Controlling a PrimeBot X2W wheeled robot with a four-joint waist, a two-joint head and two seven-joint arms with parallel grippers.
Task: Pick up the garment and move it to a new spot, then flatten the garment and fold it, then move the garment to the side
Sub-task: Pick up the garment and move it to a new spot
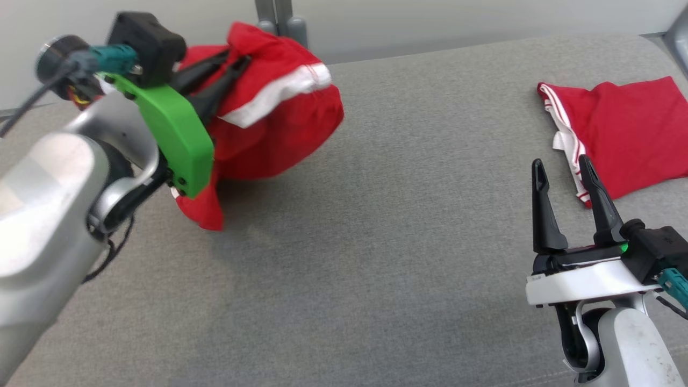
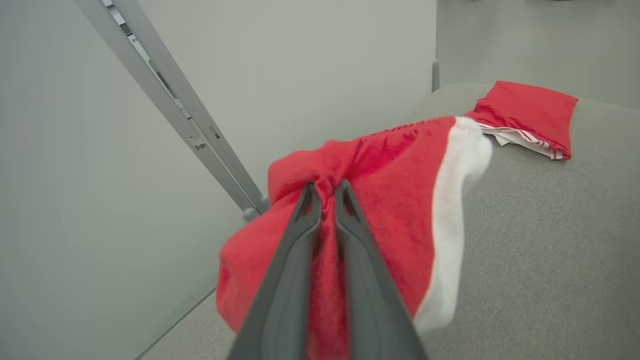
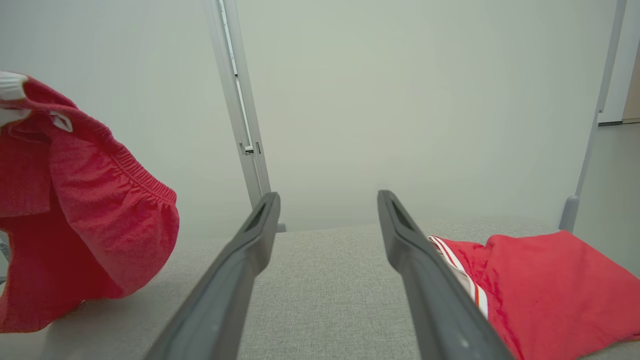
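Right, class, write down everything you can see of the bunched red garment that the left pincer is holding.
The bunched red fabric garment with a white stripe looks like soft knit cloth, with a gathered elastic edge. It hangs crumpled from the shut left pincer, which pinches a fold near its top. It is at the left of the grey cloth-covered surface; whether its lowest corner touches that surface is unclear.

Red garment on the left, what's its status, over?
Left gripper shut on red garment, bunched and raised. Right gripper open, empty. Folded red garment lies far right.
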